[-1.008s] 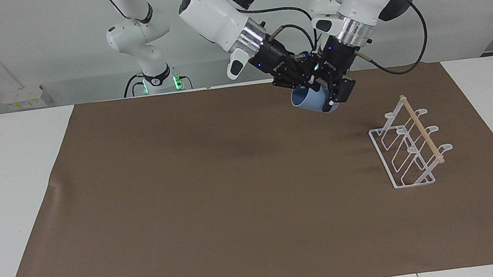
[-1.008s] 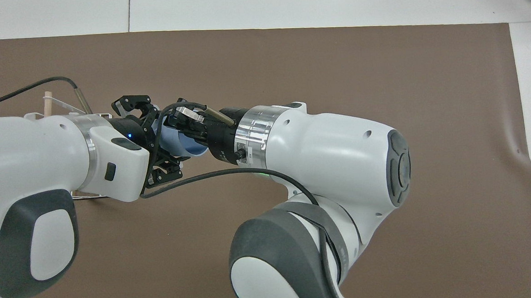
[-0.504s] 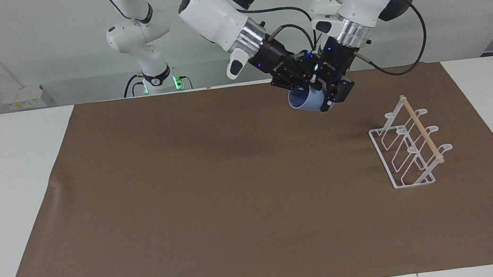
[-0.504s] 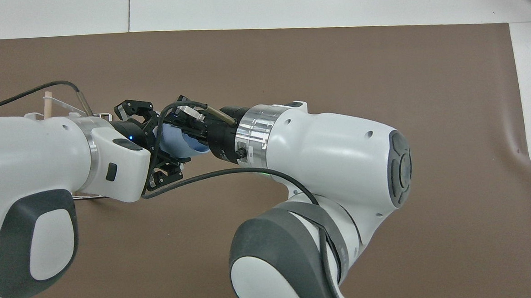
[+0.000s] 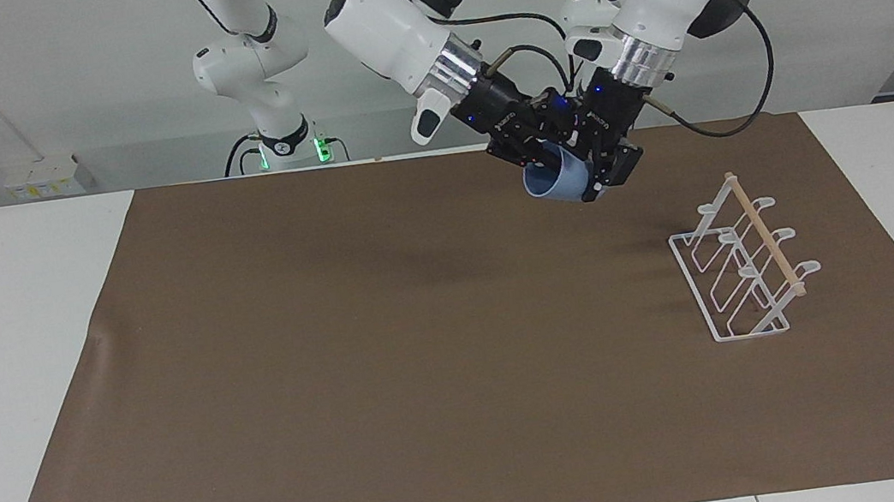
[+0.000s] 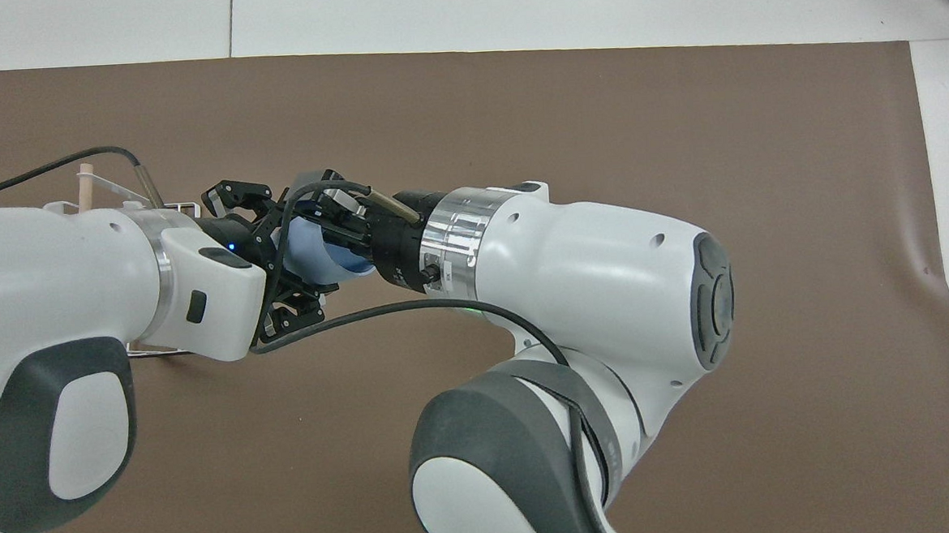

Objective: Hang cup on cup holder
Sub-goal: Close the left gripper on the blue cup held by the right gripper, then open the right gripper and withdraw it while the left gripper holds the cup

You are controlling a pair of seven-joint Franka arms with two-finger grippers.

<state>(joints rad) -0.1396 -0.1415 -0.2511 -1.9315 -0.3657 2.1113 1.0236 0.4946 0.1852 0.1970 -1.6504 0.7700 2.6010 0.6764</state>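
While both arms meet in the air over the brown mat (image 5: 390, 345) near the robots' edge, the right gripper (image 5: 535, 155) and left gripper (image 5: 602, 166) each touch the cup (image 5: 557, 179) (tilted); which one truly clamps it, I cannot tell. Toward the left arm's end stands the holder (image 5: 747, 267), empty.

We see bright, even, diffuse light from above; soft faint shadows lie on the brown mat (image 5: 391, 353). Both views are sharp, without glare.
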